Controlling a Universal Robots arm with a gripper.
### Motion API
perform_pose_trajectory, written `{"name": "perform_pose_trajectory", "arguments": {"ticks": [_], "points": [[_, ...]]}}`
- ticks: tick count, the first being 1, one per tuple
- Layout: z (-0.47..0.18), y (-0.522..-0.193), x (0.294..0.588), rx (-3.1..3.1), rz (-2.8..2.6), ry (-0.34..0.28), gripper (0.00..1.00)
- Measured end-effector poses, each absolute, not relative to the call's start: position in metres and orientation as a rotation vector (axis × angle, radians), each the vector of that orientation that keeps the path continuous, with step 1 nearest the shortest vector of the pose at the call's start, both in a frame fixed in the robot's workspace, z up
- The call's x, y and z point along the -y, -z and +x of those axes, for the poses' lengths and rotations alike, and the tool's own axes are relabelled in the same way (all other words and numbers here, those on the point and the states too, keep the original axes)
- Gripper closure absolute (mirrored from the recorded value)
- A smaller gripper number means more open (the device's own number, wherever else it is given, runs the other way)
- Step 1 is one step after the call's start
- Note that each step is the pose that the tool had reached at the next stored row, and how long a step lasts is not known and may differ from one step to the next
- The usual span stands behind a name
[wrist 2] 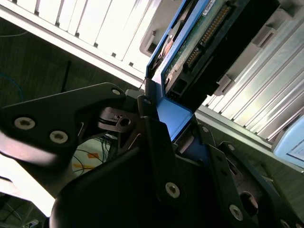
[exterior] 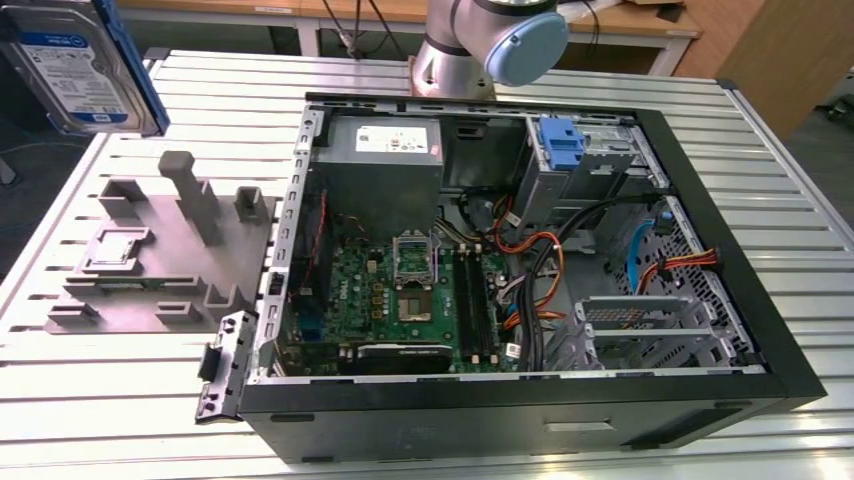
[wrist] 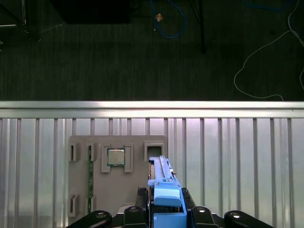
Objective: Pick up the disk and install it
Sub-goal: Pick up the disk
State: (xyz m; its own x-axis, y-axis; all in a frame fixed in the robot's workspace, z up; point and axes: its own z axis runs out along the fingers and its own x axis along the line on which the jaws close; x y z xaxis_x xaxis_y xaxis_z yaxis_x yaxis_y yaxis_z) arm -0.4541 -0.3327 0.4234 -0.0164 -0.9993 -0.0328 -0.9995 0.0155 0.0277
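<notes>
The disk [exterior: 78,66] carries a white-and-blue label with rows of dark print on its silver face, framed by a blue carrier. In the exterior view it hangs high near that view's left edge, slightly tilted, above the slatted metal table [exterior: 120,400] and the grey holder block [exterior: 147,260], and well apart from the open computer case [exterior: 534,405]. In both wrist views the gripper [wrist 2: 175,124] is clamped on the carrier's end, one black finger on each side, and the disk's green circuit board and connector pins face the second wrist view. In the first wrist view the disk [wrist: 164,183] is edge-on over the holder block, near a processor chip [wrist: 115,156] seated there. Inside the case are the motherboard [exterior: 400,290], the power supply [exterior: 380,145], orange cables [exterior: 545,262] and a blue bracket [exterior: 563,140] on the drive bay.
</notes>
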Motion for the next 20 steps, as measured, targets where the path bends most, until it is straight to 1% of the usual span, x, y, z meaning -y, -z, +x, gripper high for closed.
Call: {"name": "perform_pose_trajectory", "arguments": {"ticks": [20], "points": [[-0.4541,-0.4318,0.3327,-2.236,-2.200,-0.067,0.63]]}}
